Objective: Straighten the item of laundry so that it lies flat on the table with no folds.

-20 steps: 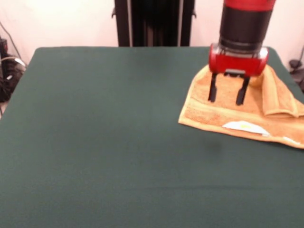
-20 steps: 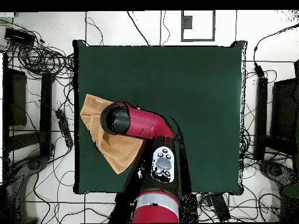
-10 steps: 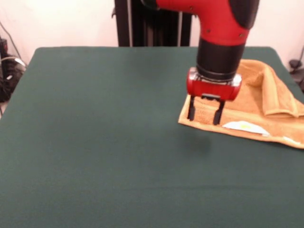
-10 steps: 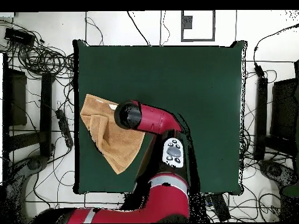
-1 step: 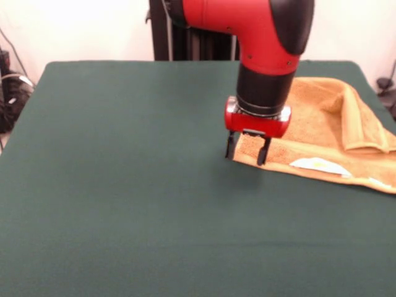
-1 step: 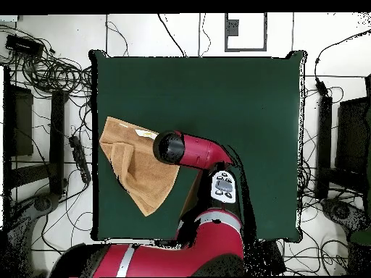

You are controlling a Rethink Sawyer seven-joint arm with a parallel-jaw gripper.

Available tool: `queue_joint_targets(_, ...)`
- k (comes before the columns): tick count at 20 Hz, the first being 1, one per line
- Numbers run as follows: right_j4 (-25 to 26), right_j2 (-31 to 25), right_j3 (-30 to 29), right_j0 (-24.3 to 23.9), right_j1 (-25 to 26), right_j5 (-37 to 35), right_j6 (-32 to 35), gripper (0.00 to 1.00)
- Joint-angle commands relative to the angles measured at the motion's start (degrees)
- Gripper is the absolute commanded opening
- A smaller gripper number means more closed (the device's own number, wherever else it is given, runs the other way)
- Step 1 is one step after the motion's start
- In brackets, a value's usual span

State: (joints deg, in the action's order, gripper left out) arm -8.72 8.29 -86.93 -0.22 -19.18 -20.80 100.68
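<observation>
- While nothing lies on the near stretch of the green desk (image 5: 124,216), the whole scene gathers toward the towel (image 5: 334,133), which serves as the landmark for what follows.
- Nearest on the towel is its front edge, where a white label (image 5: 319,165) with yellow print lies flat on the border band.
- Just past that edge, at the towel's corner on the side toward the middle of the desk, the gripper (image 5: 246,148) hangs with its two dark fingers spread apart and pointing straight down; it is released and grasps nothing.
- One finger stands over the bare cloth just off the corner, the other over the towel's border, so the corner sits between them; whether the tips touch the cloth cannot be told.
- Above the fingers comes the red wrist block, then a black collar, then the red arm (image 5: 247,25), which bends across and away over the far part of the desk.
- Farther back the towel is not flat: a thick fold (image 5: 362,120) runs along the side away from the gripper, doubled over onto the towel's own surface, and the far edge rises in a soft ridge.
- From overhead the towel (image 6: 134,170) lies turned at a slant close to one long edge of the desk (image 6: 246,94), with the arm's end covering the corner toward the desk's middle.
- Beyond the desk's edges, on the floor beside the towel's side, lie tangled black cables (image 6: 54,72).
</observation>
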Motion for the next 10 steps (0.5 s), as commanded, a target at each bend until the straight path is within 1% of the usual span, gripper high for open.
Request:
queue_joint_targets(1, 3.1, -5.6, -2.9, -1.3, 1.7, 3.4, 4.9, 1.0)
queue_joint_targets(7, 3.8, -7.3, -3.3, -2.4, 3.4, 5.3, 5.4, 1.0)
queue_joint_targets(10, 3.5, -7.2, -4.2, -1.8, 3.4, 5.6, 6.6, 1.0)
